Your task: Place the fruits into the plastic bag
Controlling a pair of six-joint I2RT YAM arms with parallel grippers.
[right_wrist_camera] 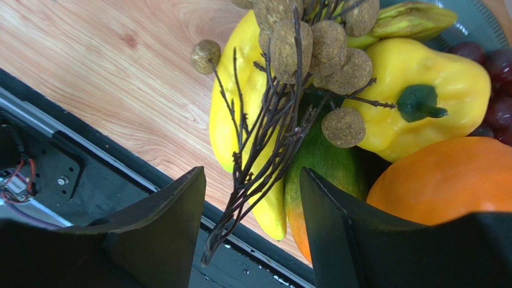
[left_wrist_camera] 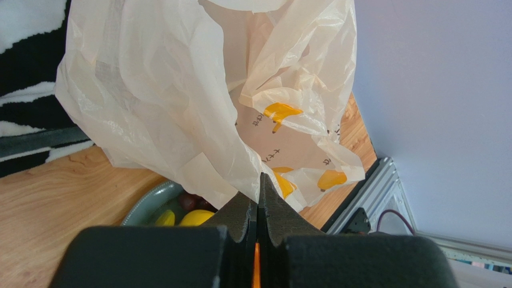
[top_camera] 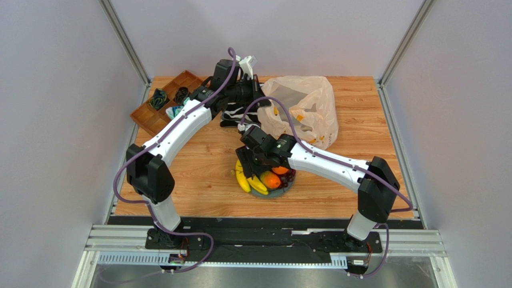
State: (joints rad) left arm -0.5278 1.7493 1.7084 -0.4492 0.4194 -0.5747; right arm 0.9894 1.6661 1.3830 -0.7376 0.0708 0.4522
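Observation:
The plastic bag [top_camera: 303, 111] stands at the back of the table, and my left gripper [top_camera: 255, 102] is shut on its edge. In the left wrist view the bag [left_wrist_camera: 156, 90] hangs from my closed left gripper [left_wrist_camera: 259, 180]. The fruits lie on a grey plate [top_camera: 287, 189]: bananas [top_camera: 243, 180] and an orange [top_camera: 279, 170]. My right gripper [top_camera: 249, 159] hovers over them, open. In the right wrist view my right gripper [right_wrist_camera: 251, 174] has the dark stem of the pale green-brown grapes [right_wrist_camera: 312, 42] between its jaws, untouched. Around it lie bananas [right_wrist_camera: 240, 108], a yellow fruit [right_wrist_camera: 420, 90], an orange-green fruit [right_wrist_camera: 318, 162], the orange [right_wrist_camera: 444, 180] and dark grapes [right_wrist_camera: 499, 90].
A wooden compartment tray [top_camera: 168, 102] with dark items sits at the back left. A zebra-striped cloth [top_camera: 237, 114] lies beside the bag, under my left arm. Grey walls and metal rails enclose the table. The plate stands near the table's front edge.

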